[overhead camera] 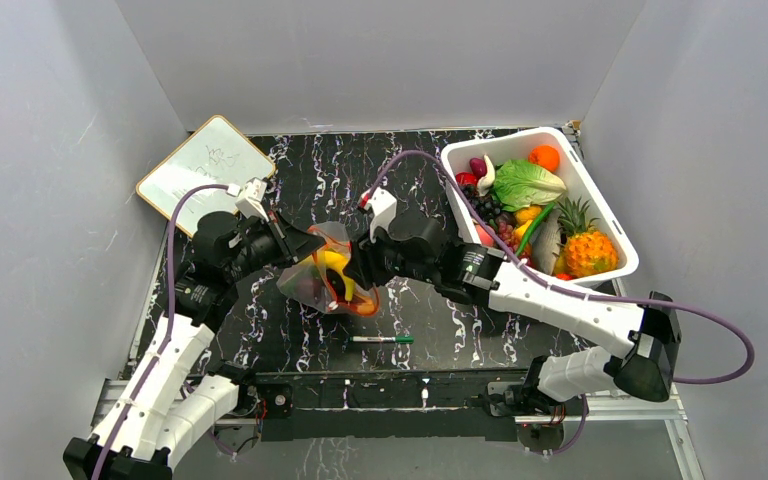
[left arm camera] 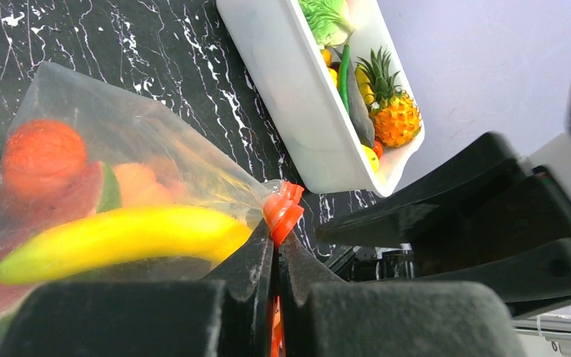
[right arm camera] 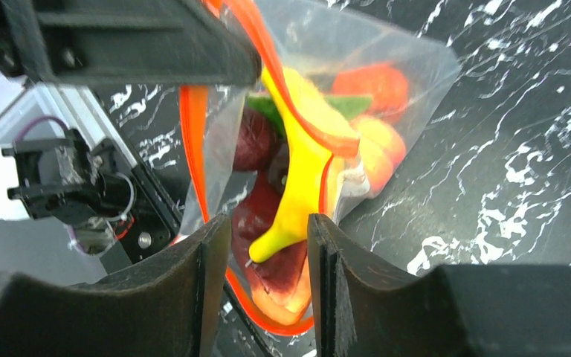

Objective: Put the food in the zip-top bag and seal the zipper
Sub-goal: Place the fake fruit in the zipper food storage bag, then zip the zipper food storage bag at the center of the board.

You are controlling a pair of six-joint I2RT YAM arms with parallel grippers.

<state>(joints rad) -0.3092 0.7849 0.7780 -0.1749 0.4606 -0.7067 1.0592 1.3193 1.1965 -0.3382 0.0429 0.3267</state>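
Left end effector (left arm camera: 275,249) is pressed together, pinching the zipper (left arm camera: 283,211) at one end of the bag (left arm camera: 130,137) mouth. Right end effector (right arm camera: 269,223) is part spread, fingers either side of the mouth's other end; we can't tell if they touch the film. We see the bag lifted between the two, mid-bench (overhead camera: 440,322), left of the tub (overhead camera: 601,281). The zipper is unsealed, its two strips bowed apart in the right wrist view. In the bag are a banana (left arm camera: 119,234), a round red-orange fruit (left arm camera: 43,152) and dark red pieces. More food sits in the tub. A marker (overhead camera: 381,340) lies on the bench near of the bag, and a whiteboard (overhead camera: 205,165) sits far left.
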